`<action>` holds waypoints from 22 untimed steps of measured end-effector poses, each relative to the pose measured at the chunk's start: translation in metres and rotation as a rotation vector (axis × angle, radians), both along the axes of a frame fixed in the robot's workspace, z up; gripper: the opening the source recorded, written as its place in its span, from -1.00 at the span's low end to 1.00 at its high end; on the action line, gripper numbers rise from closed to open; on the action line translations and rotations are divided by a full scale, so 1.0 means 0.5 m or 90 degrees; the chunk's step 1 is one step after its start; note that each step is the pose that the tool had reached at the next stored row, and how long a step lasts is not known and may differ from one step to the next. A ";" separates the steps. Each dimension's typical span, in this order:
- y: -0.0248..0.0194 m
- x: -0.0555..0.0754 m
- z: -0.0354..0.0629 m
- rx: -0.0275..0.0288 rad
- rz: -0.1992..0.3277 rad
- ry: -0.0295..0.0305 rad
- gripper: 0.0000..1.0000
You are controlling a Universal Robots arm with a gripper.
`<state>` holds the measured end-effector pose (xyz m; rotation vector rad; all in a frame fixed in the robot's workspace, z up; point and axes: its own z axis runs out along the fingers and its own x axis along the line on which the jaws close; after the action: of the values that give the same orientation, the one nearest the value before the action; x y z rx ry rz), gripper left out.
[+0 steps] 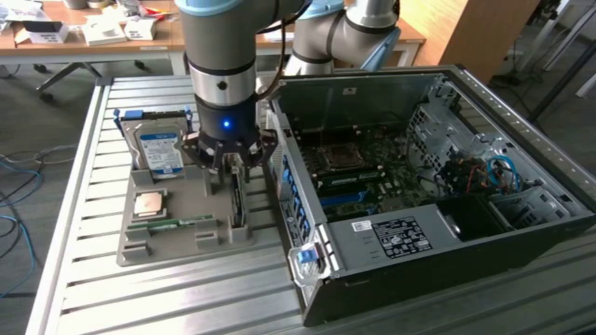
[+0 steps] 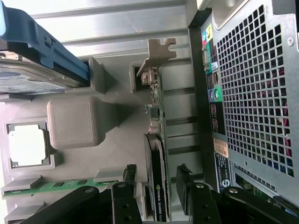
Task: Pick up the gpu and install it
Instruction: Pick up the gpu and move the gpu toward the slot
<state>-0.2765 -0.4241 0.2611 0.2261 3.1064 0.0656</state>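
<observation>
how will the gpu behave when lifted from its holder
Probably stiff: the gpu is a flat board with a metal bracket. Likely tippy once freed, since it stands on its thin edge in the grey holder. Perhaps fragile: bare chips show on its face.

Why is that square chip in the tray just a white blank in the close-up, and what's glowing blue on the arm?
Wrist view: glare bleaches the square chip white, and the metal table is bright too. Exterior view: even room light, the chip looks coppery; the blue glow is a small light on the arm, near its wrist; the computer case is shadowy inside.
</observation>
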 end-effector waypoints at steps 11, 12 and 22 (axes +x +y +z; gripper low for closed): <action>0.0001 0.003 -0.015 0.0002 0.000 -0.0002 -0.05; 0.0001 0.003 -0.018 0.0002 0.000 -0.0002 -0.05; 0.0001 0.005 -0.027 -0.0003 0.011 0.0000 -0.05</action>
<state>-0.2742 -0.4241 0.2476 0.1995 3.1086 0.0653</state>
